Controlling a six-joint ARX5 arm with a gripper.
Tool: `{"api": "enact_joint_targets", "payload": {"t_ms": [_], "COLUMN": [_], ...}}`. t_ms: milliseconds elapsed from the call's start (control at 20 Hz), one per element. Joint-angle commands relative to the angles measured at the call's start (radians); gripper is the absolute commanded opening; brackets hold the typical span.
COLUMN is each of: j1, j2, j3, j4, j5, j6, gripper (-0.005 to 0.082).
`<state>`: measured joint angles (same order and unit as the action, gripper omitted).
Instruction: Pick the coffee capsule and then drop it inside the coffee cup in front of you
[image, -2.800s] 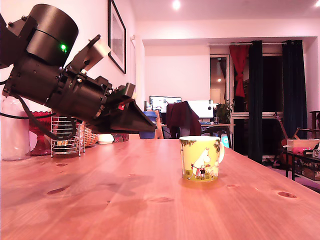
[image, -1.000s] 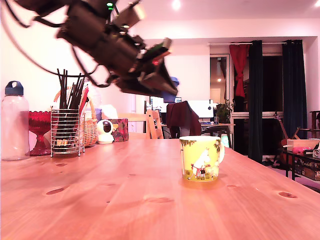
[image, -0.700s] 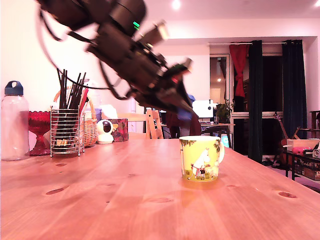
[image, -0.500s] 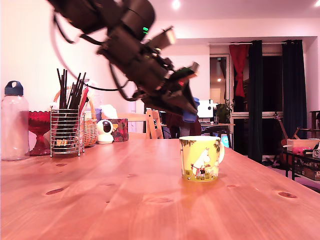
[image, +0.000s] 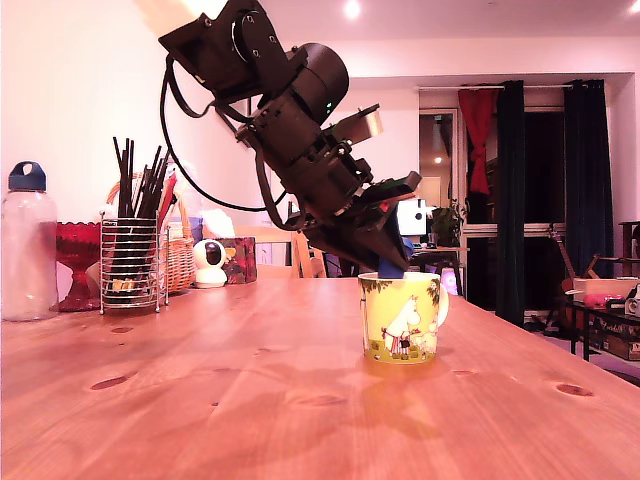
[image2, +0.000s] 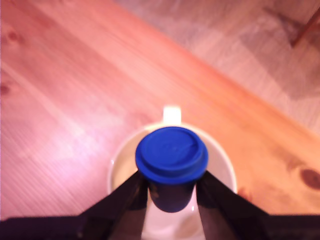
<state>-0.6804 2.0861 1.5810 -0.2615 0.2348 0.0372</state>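
Observation:
The yellow-green coffee cup (image: 402, 317) with a white cartoon figure stands on the wooden table, its handle toward the exterior view's right. My gripper (image: 392, 262) angles down from the exterior view's upper left, its tip just above the cup's rim. It is shut on the blue coffee capsule (image: 390, 265), only a sliver of which shows there. In the wrist view the blue capsule (image2: 171, 160) sits between the two dark fingers (image2: 127, 192), its round flared end facing the camera, directly over the cup's pale open mouth (image2: 122, 165). The gripper (image2: 171, 192) holds the capsule by its sides.
At the exterior view's left stand a clear bottle with a dark blue cap (image: 28, 245), a red glass (image: 80, 262), a wire holder of dark sticks (image: 133, 255), a basket (image: 182, 258) and a small white camera (image: 209, 264). The table's (image: 250, 400) far edge lies well behind the cup.
The arm has swung from the exterior view's upper left to the right, carrying the blue capsule. Its tip now hangs right over the cup's mouth. The cup has stayed put.

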Motion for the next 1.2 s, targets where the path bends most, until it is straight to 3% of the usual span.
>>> {"api": "enact_joint_targets", "payload": {"t_ms": [0,900,1050,1150], "j1": [-0.006,-0.006,-0.005,-0.005], "j2": [0.02,0.02,0.02,0.02], "j3": [0.014,0.014,0.014,0.014], "j4": [-0.004,-0.071,-0.087,-0.09], "j5": [0.002,0.003,0.003,0.01], "j6": [0.01,0.009,0.008,0.004], "gripper": [0.0181,0.0189,0.0283,0.0435]}}
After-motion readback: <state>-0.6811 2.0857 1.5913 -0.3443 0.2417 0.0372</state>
